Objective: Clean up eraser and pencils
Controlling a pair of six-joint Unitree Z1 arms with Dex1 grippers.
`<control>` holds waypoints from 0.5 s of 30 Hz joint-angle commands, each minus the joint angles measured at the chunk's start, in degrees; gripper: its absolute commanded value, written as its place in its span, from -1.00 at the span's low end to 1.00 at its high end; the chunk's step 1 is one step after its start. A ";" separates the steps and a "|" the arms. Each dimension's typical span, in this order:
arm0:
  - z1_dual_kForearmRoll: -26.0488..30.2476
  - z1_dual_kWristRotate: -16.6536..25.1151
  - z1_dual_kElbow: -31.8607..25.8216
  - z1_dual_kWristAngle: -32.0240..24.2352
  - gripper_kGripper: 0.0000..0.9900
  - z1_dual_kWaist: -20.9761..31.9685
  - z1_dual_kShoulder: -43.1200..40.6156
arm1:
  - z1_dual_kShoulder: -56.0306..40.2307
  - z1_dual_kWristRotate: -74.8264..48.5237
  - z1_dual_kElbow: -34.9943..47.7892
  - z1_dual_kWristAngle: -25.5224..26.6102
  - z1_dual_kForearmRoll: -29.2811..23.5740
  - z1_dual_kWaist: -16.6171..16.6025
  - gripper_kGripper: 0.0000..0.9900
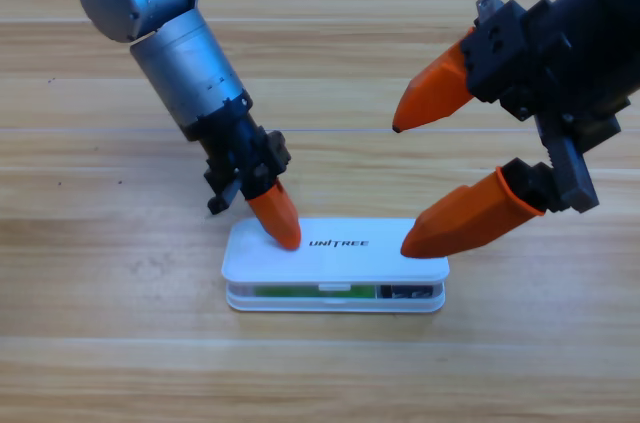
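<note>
Right claw spread wide, lower jaw well above white case lid, left claw clenched, tip pressing lid

Left arm: rounded silver-grey casing narrowing to a black wrist. Both grippers are blocky black housings bearing smooth, tapered orange jaws

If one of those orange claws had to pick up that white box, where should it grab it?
Probably across the short width of the white case, near the middle, coming straight down. It lies flat on the table, long side running left-right, so the front and back edges are the narrow pair to pinch. The left gripper presses on the lid's left end; the right gripper hangs wide open over the right end.
</note>
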 commanded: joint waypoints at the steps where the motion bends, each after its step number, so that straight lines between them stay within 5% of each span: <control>1: -2.19 -1.61 3.49 1.92 -1.00 -2.63 -0.91 | -0.15 0.54 0.38 1.17 -0.66 0.97 0.94; 15: -10.01 -5.30 10.70 7.11 -1.00 -6.14 -4.25 | -0.15 0.63 0.29 1.26 -0.66 0.97 0.94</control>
